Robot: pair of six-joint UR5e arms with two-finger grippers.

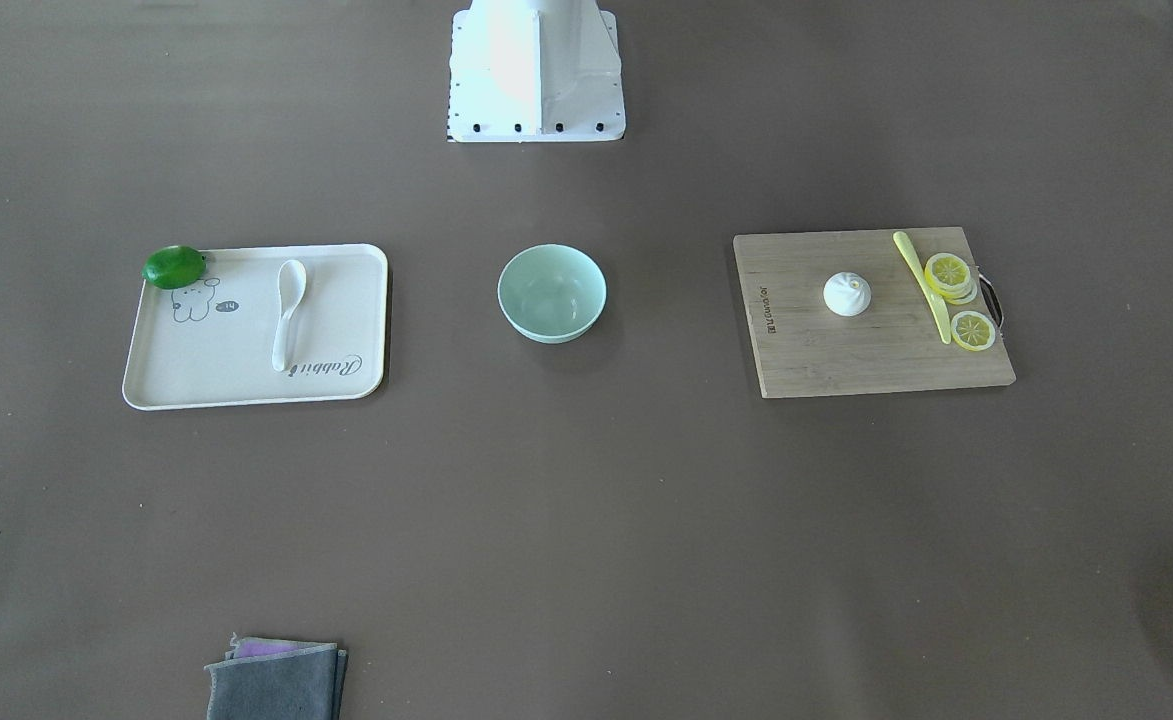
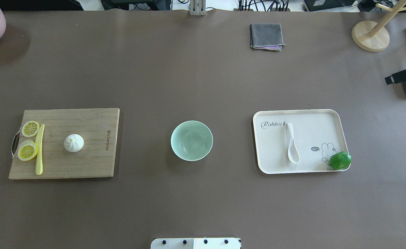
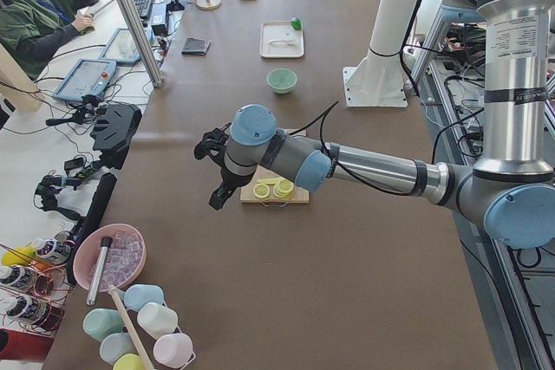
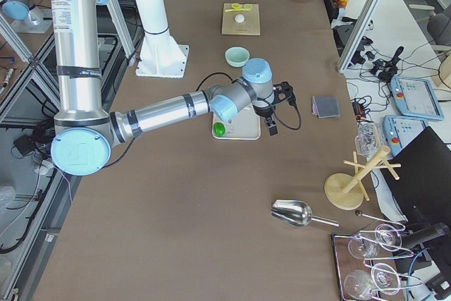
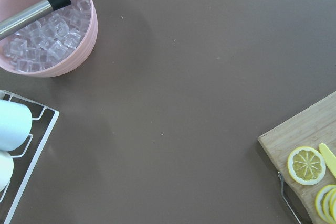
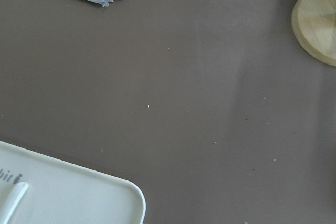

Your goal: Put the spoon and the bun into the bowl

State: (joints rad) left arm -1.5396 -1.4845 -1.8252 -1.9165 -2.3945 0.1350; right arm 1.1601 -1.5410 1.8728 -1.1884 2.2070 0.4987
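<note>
The white spoon (image 1: 288, 310) lies on a cream tray (image 1: 346, 380), also in the overhead view (image 2: 291, 145). The white pleated bun (image 1: 847, 294) sits on a wooden cutting board (image 1: 846, 360), also in the overhead view (image 2: 73, 143). The empty mint-green bowl (image 2: 191, 140) stands between them. My left gripper (image 3: 217, 175) hangs high beyond the board's lemon end. My right gripper (image 4: 276, 114) hangs high past the tray's far edge. Both show only in side views, but they are wide open.
A green lime (image 2: 340, 160) sits on the tray's corner. Lemon slices (image 2: 28, 150) and a yellow knife (image 2: 39, 152) lie on the board. A folded grey cloth (image 2: 266, 36), a wooden stand (image 2: 370, 34), a metal scoop (image 4: 292, 213) and a pink bowl of ice (image 5: 47, 30) are near the table's edges.
</note>
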